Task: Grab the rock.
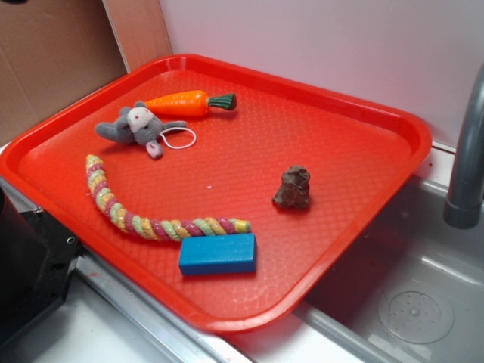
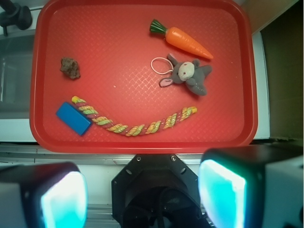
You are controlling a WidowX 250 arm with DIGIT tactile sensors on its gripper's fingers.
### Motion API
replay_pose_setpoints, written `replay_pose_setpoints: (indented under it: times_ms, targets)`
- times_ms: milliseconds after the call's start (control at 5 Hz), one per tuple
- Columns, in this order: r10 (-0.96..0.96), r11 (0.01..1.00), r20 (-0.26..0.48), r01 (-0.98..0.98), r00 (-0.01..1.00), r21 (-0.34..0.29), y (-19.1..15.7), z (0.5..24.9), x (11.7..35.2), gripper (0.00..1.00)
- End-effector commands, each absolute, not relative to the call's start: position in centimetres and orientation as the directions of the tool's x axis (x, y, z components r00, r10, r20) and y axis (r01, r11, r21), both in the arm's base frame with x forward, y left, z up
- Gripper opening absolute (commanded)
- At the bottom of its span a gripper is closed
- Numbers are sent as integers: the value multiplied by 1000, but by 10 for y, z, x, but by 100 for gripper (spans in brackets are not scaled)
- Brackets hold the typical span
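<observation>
Blue block [image 1: 218, 254], rock [image 1: 293, 188] on tray [image 1: 378, 144]

Bright, even light; soft shadows, slight blur.

Pincer fingers [image 2: 61, 199] blurred and cut off by the wrist view's bottom edge, tips unseen. Faucet [image 1: 466, 151] cropped at the exterior view's right edge. Rock [image 2: 70, 68] surface too small to read.
</observation>
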State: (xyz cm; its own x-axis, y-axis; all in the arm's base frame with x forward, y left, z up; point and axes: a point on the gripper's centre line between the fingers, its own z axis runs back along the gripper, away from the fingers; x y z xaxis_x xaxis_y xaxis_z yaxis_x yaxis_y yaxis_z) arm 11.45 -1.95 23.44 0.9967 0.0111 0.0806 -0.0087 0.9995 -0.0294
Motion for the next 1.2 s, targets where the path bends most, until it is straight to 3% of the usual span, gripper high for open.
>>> replay_pose_setpoints:
  times_ms: [0,400,600,1000]
  targets:
    - [11,1000,81,-9,997,-29,-19,234,114,100]
    - [-59,998,99,61,993,-9,-10,228,129,100]
    - [-150,989,149,150,977,9,-10,221,143,100]
    - [-487,865,338,498,806,60,-28,203,171,100]
